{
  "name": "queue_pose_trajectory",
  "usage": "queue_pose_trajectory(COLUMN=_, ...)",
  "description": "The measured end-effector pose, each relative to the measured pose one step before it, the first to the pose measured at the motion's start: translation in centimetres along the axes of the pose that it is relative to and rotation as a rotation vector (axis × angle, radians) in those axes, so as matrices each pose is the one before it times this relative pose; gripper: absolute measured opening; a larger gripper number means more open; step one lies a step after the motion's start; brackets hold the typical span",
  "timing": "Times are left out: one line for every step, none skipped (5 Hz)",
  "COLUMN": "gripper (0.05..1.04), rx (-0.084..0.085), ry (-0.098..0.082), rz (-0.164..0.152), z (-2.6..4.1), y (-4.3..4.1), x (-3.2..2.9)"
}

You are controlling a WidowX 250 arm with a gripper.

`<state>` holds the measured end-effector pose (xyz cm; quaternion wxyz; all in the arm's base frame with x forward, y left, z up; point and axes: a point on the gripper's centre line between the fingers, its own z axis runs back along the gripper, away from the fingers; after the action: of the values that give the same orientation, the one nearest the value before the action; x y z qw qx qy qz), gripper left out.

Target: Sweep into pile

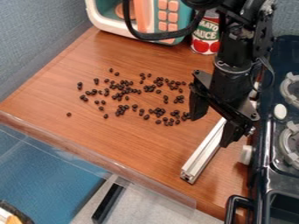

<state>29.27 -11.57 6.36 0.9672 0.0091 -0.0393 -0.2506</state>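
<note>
Beans (119,111) lie loosely scattered, gathering mostly left to do; claw (211,131) spread apart over metal bar (203,153).

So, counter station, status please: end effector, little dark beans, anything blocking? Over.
End effector open, at the pale bar. Dark beans scattered, no single pile. Can and toy microwave stand beyond, outside the scatter.

A toy kitchen — play microwave (165,17), stove (283,127), sauce can (205,36)
</note>
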Motion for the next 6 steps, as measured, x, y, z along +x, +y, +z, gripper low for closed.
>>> queue_pose_trajectory(gripper=1.000, rx=-0.0048, ry=0.0411, rz=0.0034, z=-1.255, y=-0.089, x=-0.440)
queue_pose_trajectory(gripper=1.000, rx=0.0052, ry=-0.0012, rz=0.0262, z=-1.157, y=0.039, x=-0.073)
queue_pose_trajectory(gripper=1.000, rx=0.0237, ry=0.0091, rz=-0.0078, z=-1.102, y=-0.322, x=-0.173)
queue_pose_trajectory(gripper=1.000, rx=0.0055, ry=-0.0003, rz=0.0108, z=-0.592, y=-0.102, x=-0.198)
queue_pose_trajectory(gripper=0.941, rx=0.0038, ry=0.0060, rz=0.0150, z=-0.420, y=0.038, x=-0.014)
queue_pose_trajectory(gripper=0.643, rx=-0.0149, ry=0.0034, rz=0.0024, z=-0.085, y=-0.192, x=0.023)
